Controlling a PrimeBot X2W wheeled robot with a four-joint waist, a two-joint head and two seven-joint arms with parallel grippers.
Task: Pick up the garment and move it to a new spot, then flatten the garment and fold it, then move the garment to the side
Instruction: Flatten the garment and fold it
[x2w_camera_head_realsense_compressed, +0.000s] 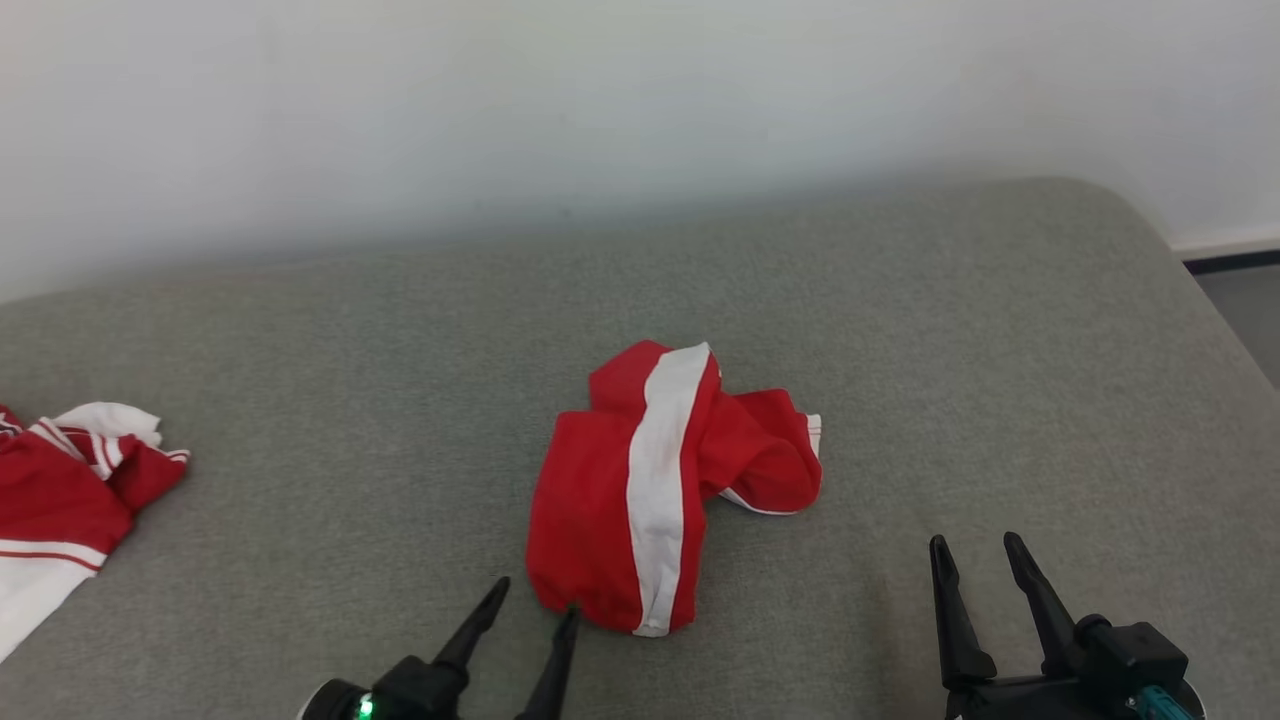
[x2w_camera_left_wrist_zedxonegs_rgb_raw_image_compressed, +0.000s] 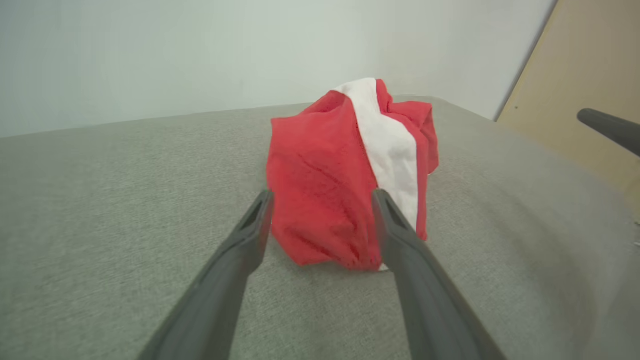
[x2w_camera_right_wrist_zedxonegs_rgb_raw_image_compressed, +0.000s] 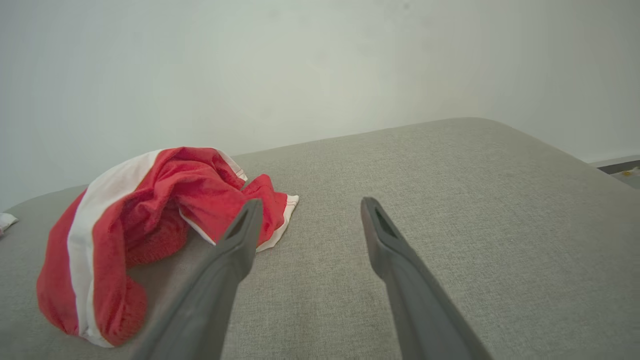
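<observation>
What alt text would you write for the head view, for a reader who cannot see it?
A crumpled red garment with a white stripe lies on a grey padded surface. The left hand is open at its near edge, the right hand open and apart; a second garment lies far left.

You have two garments to count: one red garment with a white stripe, crumpled just ahead of the left gripper and its jaws, and one red-and-white garment well off to the left of those jaws. You have two grippers, the left one and the right gripper, each with two dark fingers, four in all. One grey padded surface lies under both sets of jaws, and one pale wall stands beyond them.
</observation>
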